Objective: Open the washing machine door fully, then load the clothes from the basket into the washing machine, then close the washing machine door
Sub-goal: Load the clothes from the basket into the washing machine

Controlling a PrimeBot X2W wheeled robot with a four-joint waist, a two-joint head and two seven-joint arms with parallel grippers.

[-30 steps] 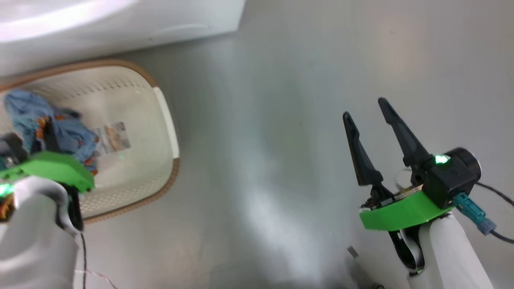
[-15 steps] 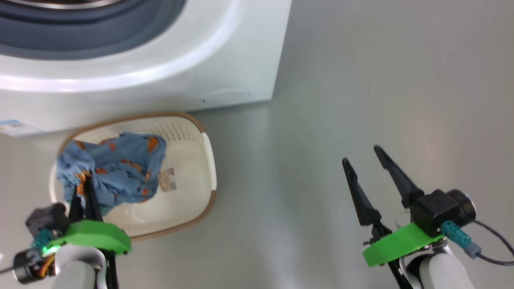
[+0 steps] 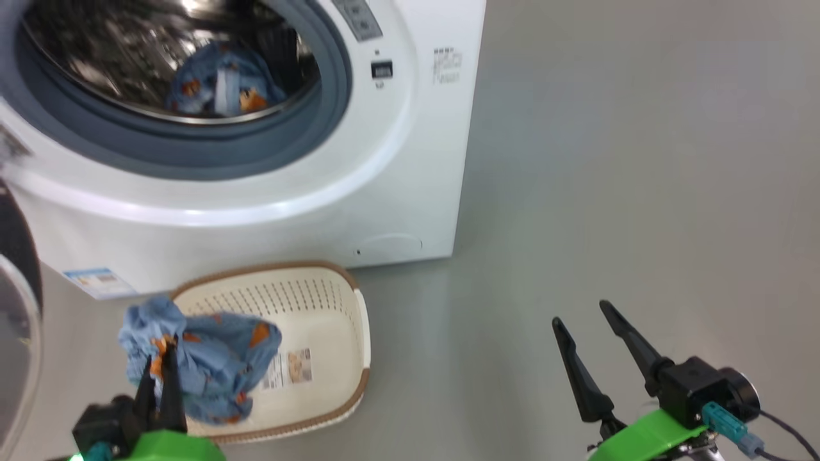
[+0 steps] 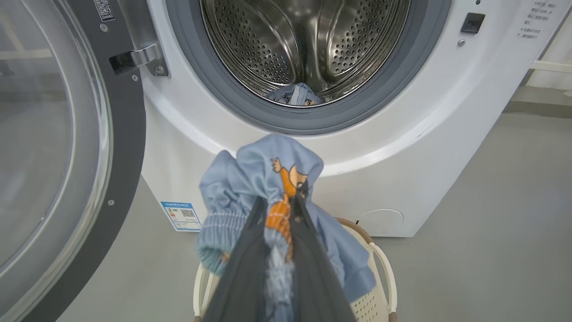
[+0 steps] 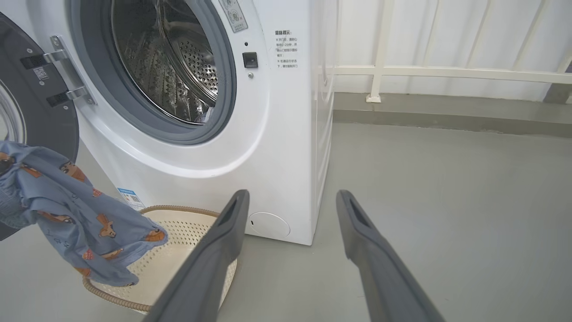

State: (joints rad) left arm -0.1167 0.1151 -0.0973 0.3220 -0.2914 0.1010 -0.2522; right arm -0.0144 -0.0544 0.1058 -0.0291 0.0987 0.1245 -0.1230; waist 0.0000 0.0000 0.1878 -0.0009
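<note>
My left gripper (image 3: 160, 358) is shut on a piece of the clothes (image 3: 211, 365), a light blue garment with orange bears. It hangs bunched over the left end of the basket (image 3: 333, 288), the cream basket on the floor before the washing machine (image 3: 397, 160). In the left wrist view the garment (image 4: 254, 174) wraps the fingertips of the left gripper (image 4: 277, 203) just below the drum opening. The washing machine door (image 4: 120, 134) stands swung open at the left. Another blue garment (image 3: 221, 86) lies in the steel drum. My right gripper (image 3: 582, 315) is open and empty over bare floor to the right.
Grey floor (image 3: 640, 192) stretches free to the right of the machine. A white railing (image 5: 447, 71) runs along the wall behind it. A blue sticker (image 3: 96, 282) sits low on the machine's front, and the open door (image 3: 16, 320) fills the left edge.
The head camera has tilted up, bringing the drum opening into view. My left gripper has lifted the garment up out of the basket. The right gripper stays open.
</note>
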